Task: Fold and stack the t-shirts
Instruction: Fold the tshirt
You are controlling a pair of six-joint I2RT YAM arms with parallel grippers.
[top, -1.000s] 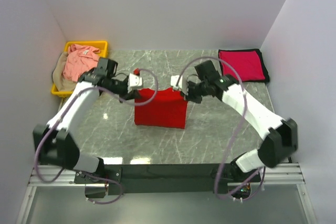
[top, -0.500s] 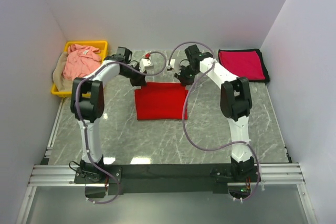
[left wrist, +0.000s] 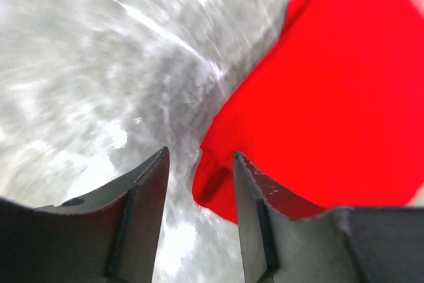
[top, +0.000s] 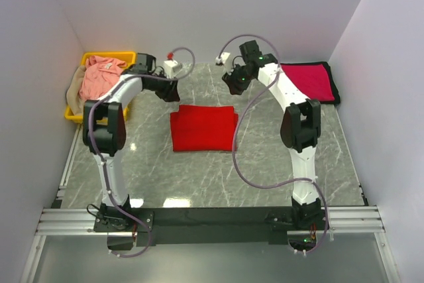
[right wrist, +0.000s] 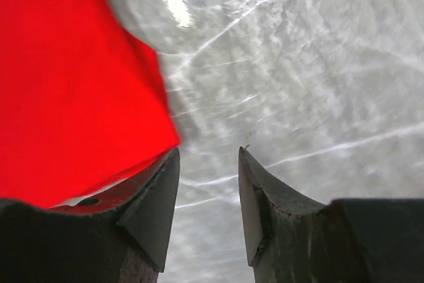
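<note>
Both grippers have let go of the red t-shirt (top: 203, 128) and drawn back from its far edge toward the far edge of the tabletop (top: 278, 157). A second ago they held the shirt's far corners up off the surface. It now lies flat as a folded rectangle at the middle of the tabletop, slightly askew to the edges.

The left gripper (left wrist: 200, 157) hangs above the shirt's far left corner. Its fingers stand partly apart with nothing between them, and its view is motion-blurred. The right gripper (right wrist: 209, 154) is likewise part open and empty. Bare marble shows under the gap, and the shirt's far right corner lies just to one side.

A crimson-magenta t-shirt (top: 306, 81) lies folded at the far right corner, with a black mat (top: 334, 87) edging it. At the far left corner stands a yellow bin (top: 126, 56). It holds a crumpled salmon pink t-shirt (top: 99, 77), and a tan t-shirt (top: 74, 94) spills over its left rim.

The tabletop is glossy grey stone with pale veins and bright reflections near its near edge. Plain white walls (top: 199, 11) close it in on the far, left and right sides. An aluminium rail (top: 66, 220) runs along the near edge, carrying the arm bases.
</note>
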